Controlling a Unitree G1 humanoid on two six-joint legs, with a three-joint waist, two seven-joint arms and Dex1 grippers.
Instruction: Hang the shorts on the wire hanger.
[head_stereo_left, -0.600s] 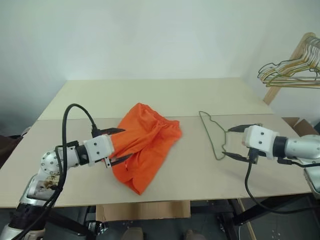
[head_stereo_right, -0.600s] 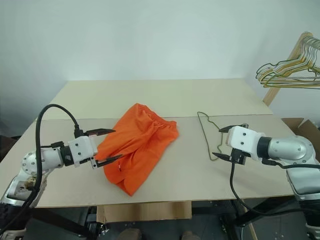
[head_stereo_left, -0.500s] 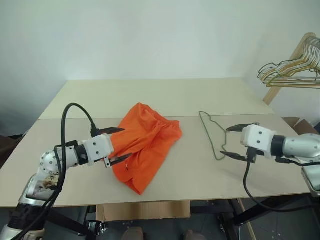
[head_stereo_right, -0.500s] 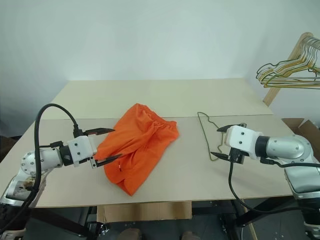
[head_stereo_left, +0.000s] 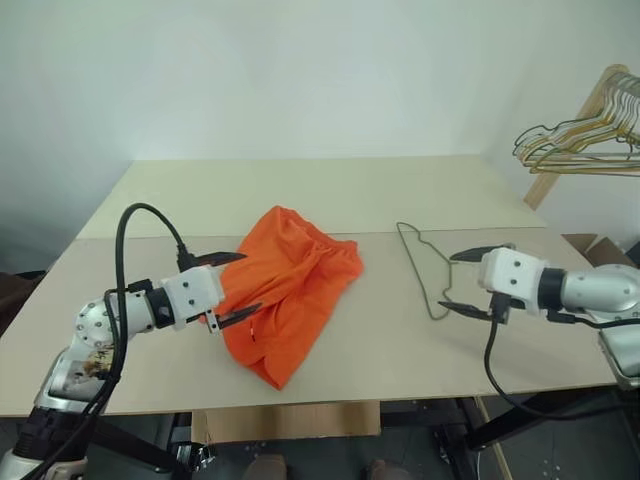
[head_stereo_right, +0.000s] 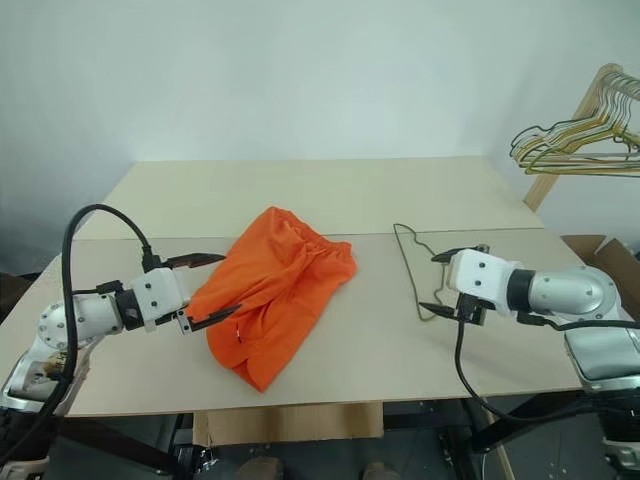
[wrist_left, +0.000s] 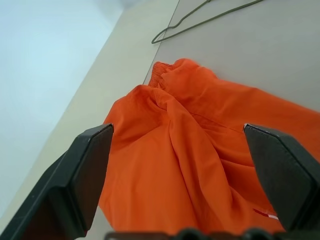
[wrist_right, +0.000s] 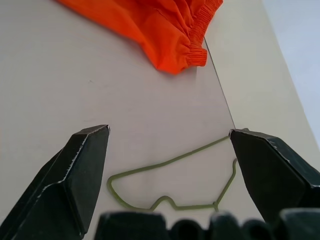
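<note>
Shorts (head_stereo_left: 292, 290) lie crumpled near the middle of the pale worktop (head_stereo_left: 330, 190) in the left eye view, one end toward the near edge. The left gripper (head_stereo_left: 236, 287) sits right at their left side, jaws spread wide and holding nothing, its tips over the edge of the fabric. The wire hanger (head_stereo_left: 424, 268) lies flat to the right, well apart from the shorts. The right gripper (head_stereo_left: 462, 282) waits just beside the hanger's lower end, likewise spread and empty. A bunch of other hangers (head_stereo_left: 580, 140) hangs on a wooden rack at the far right.

The right eye view gives the same layout: cloth in the middle, wire to the right, each gripper beside its own thing.

In the left wrist view the orange fabric lies between the two fingers (wrist_left: 75, 180). It is thin and folded over itself, so a closing pinch could catch several layers or only a loose fold, and the shorts would then lift bunched rather than by the waistband.

In the right wrist view the hanger lies flat on the board between the spread fingers (wrist_right: 70, 180). Thin wire flush on a hard surface may slip away or be missed.
</note>
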